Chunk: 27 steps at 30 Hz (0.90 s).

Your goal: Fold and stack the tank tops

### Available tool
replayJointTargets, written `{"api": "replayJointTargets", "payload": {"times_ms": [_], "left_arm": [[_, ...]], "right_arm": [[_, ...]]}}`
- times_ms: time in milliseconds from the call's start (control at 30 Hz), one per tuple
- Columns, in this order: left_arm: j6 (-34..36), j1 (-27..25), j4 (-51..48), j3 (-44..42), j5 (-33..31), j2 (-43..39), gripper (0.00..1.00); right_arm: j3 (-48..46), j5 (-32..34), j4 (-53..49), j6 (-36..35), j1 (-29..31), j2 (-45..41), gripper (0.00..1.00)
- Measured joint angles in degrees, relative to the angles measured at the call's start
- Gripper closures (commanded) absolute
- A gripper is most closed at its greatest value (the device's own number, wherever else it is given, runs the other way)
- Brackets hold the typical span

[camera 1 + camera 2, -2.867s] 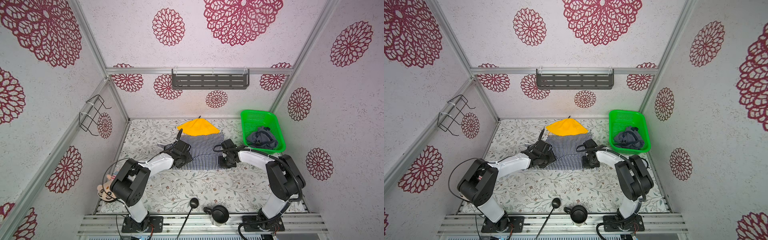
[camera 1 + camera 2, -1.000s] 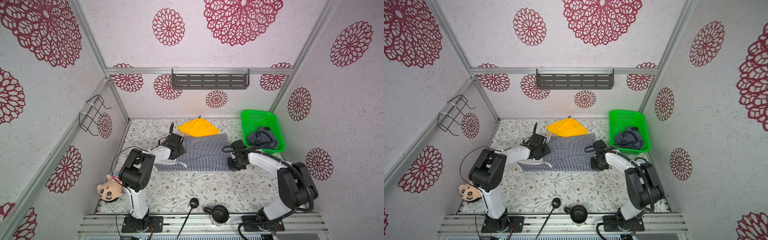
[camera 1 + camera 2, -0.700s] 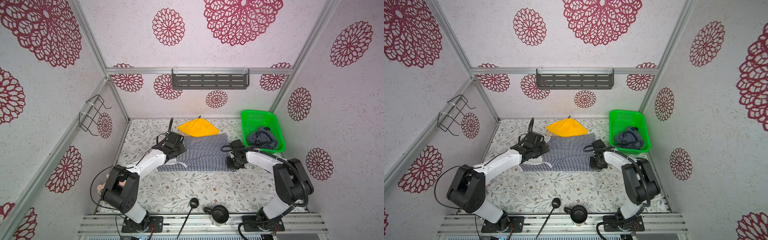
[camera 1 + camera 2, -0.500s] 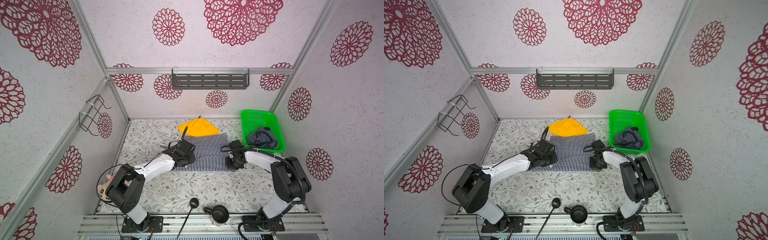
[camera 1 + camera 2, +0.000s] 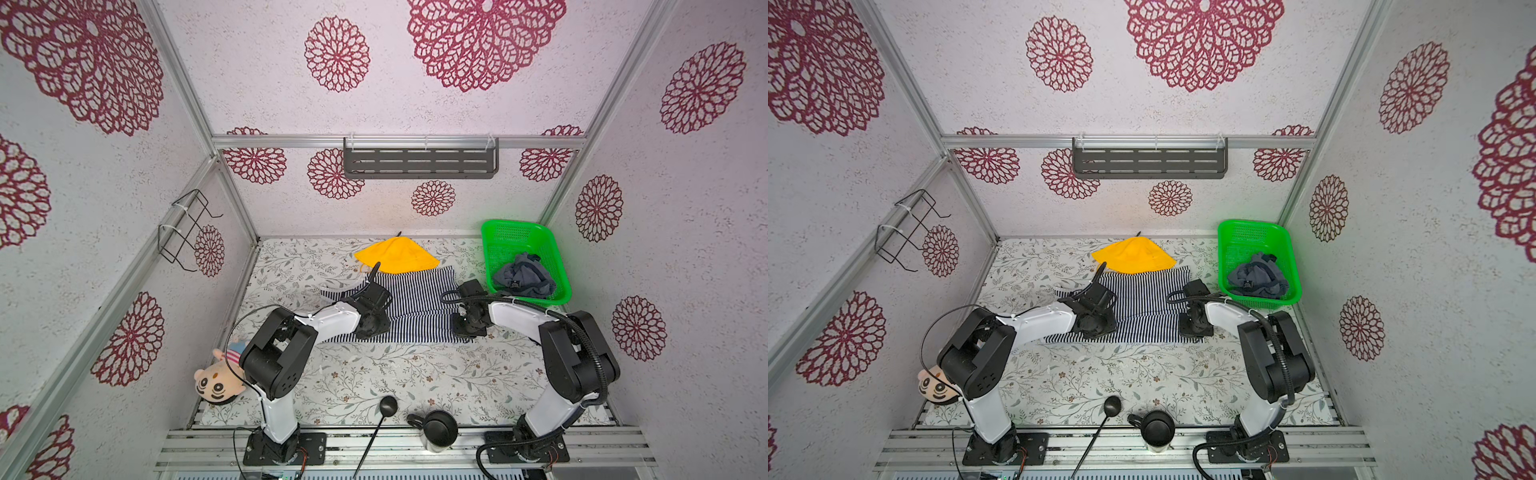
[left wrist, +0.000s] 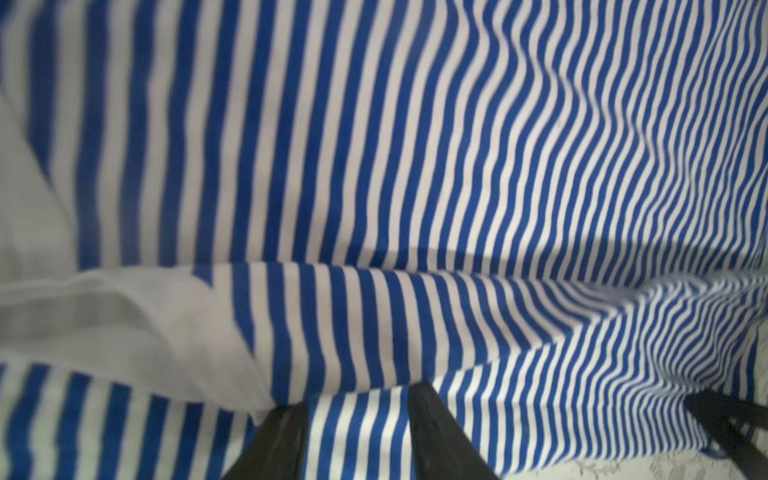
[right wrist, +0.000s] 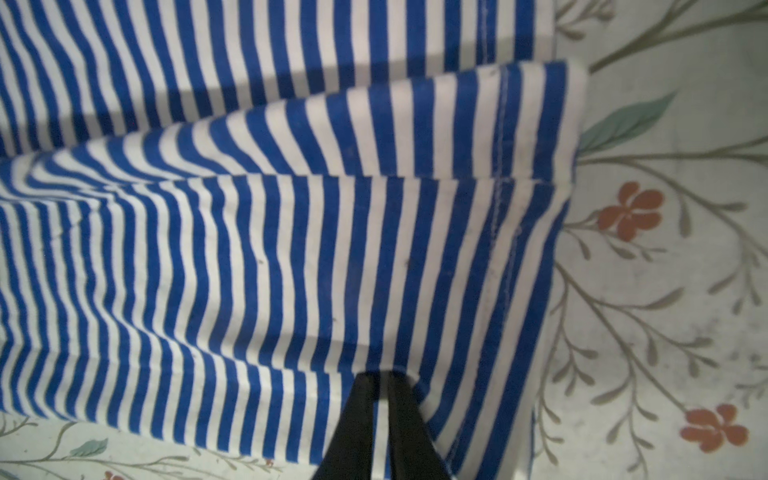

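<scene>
Spreading over the far middle of the flowered table (image 5: 374,374), the striped tank top (image 5: 419,307) is the biggest thing in play and the one being worked. It lies mostly flat, straps to the left and hem to the right. I read that as the lay-out for folding its near edge over towards the far side. Its far edge touches the yellow hat (image 5: 395,257), which could snag the fold if the cloth is carried that far.

At the far right stands the green basket (image 5: 519,232). The grey tank top (image 5: 523,278) sits crumpled inside it, apparently waiting its turn. Nothing is stacked yet, so the job looks to be at an early stage.

Both arms reach in from the near side, one to each end of the striped cloth, so that the edge can rise evenly. The right claw (image 7: 382,399) is at the near right corner by the hem. Its fingers are together on a pinch of striped cloth, which rises in a low ridge behind them.

The left claw (image 6: 357,432) is over the strap end beside the white trim. Its fingers are apart with stripes showing between them, and I judge it grips nothing yet. It would need to close on the matching near edge, or the fold will skew.

The doll (image 5: 214,384) at the near left, and the ladle (image 5: 386,405) and mug (image 5: 436,426) on the near edge, lie well apart from the cloth.
</scene>
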Motion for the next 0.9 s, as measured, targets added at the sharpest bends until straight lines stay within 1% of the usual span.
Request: {"api": "replayJointTargets", "payload": {"times_ms": [267, 433, 500, 567, 633, 733, 833, 900], "left_arm": [[4.46, 5.07, -0.57, 6.67, -3.02, 0.44, 0.54], [6.36, 7.45, -0.20, 6.51, -5.25, 0.09, 0.51], [6.75, 7.76, -0.52, 4.96, -5.77, -1.40, 0.48], [7.08, 7.80, -0.92, 2.82, -5.64, -3.80, 0.44], [7.32, 7.78, -0.83, 0.90, -4.90, -6.01, 0.40], [7.72, 7.76, -0.28, 0.33, -3.23, -6.40, 0.38], [7.98, 7.76, 0.48, 0.55, -1.92, -5.44, 0.36], [8.04, 7.76, 0.76, 1.18, -1.25, -4.09, 0.35]], "right_arm": [[-0.42, -0.09, 0.72, 0.44, -0.17, 0.00, 0.88], [-0.42, -0.11, 0.72, 0.46, -0.17, -0.02, 0.88], [-0.42, -0.15, 0.72, 0.44, -0.22, -0.02, 0.87], [-0.42, -0.63, 0.72, 0.37, -0.46, -0.09, 0.85], [-0.42, -1.55, 0.72, -0.07, -1.29, -0.42, 0.75], [0.35, -1.97, -0.17, -1.66, -4.09, -1.88, 0.63], [3.48, -1.99, -0.92, -3.80, -7.74, -2.45, 0.62], [5.40, -2.01, -0.52, -5.33, -9.55, -2.40, 0.64]]}}
